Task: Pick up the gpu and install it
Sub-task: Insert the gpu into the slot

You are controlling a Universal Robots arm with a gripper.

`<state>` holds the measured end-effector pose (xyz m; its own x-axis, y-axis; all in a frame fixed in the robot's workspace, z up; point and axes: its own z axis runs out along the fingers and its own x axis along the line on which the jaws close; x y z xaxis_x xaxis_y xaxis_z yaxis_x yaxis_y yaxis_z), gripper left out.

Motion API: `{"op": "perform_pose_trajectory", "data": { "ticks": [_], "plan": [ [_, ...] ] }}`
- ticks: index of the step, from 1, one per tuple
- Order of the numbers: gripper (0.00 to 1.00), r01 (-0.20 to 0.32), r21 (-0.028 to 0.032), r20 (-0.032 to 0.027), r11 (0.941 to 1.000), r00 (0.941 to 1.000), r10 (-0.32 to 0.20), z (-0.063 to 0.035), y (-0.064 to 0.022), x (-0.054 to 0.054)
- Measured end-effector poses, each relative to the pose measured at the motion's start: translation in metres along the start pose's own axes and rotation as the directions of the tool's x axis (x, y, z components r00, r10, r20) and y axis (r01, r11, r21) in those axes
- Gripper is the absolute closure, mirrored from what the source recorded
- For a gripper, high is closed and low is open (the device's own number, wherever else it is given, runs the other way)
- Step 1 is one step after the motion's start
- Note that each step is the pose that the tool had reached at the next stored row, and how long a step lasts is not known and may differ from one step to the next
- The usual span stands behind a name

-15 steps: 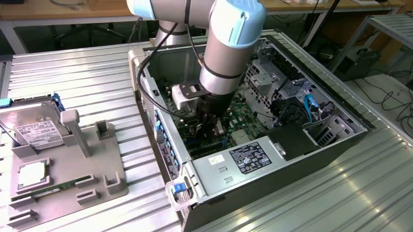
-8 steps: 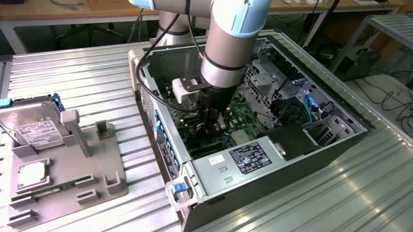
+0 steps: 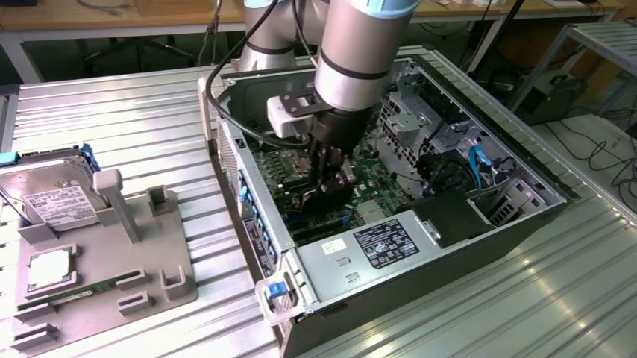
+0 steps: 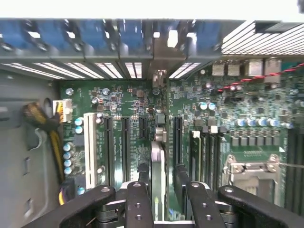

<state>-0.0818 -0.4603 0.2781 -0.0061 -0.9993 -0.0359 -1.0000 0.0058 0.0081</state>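
Observation:
My gripper (image 3: 332, 177) reaches down into the open computer case (image 3: 518, 160), just above the green motherboard (image 3: 371, 179). It is part open around the gpu (image 3: 321, 198), which shows as a dark block below the fingers. In the wrist view the gpu (image 4: 157, 166) is seen edge-on, a thin card with a silver edge, standing between the black fingers (image 4: 137, 204). The card stands on the motherboard (image 4: 133, 104) in line with the gap between the long black expansion slots (image 4: 125, 142), pointing toward the rear slot openings (image 4: 134, 69). Whether it touches a slot is hidden.
A silver power supply (image 3: 383, 242) lies at the case's near end and drive cages (image 3: 423, 112) at the far side. On the exterior view's left, a grey fixture (image 3: 149, 257) holds a hard drive (image 3: 55, 198) and a memory stick (image 3: 92, 289). Memory modules (image 4: 204, 152) and the CPU socket (image 4: 251, 173) are to the right of the card in the wrist view.

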Motion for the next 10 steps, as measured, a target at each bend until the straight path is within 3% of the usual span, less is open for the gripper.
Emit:
{"op": "perform_pose_trajectory", "data": {
  "ticks": [2,4,5,8,10],
  "plan": [
    [0.65,0.000,0.0005,-0.0002,1.0000,1.0000,0.000,-0.0089,0.0001,-0.0003],
    [0.66,0.000,0.0008,0.0005,1.0000,1.0000,0.000,-0.0088,0.0001,-0.0003],
    [0.73,0.000,0.0008,0.0006,1.0000,1.0000,0.000,-0.0088,0.0001,-0.0004],
    [0.79,0.000,0.0008,0.0006,1.0000,1.0000,0.000,-0.0088,0.0001,-0.0003],
    [0.89,0.000,0.0008,0.0005,1.0000,1.0000,0.000,-0.0088,0.0001,-0.0003]
  ]
}}
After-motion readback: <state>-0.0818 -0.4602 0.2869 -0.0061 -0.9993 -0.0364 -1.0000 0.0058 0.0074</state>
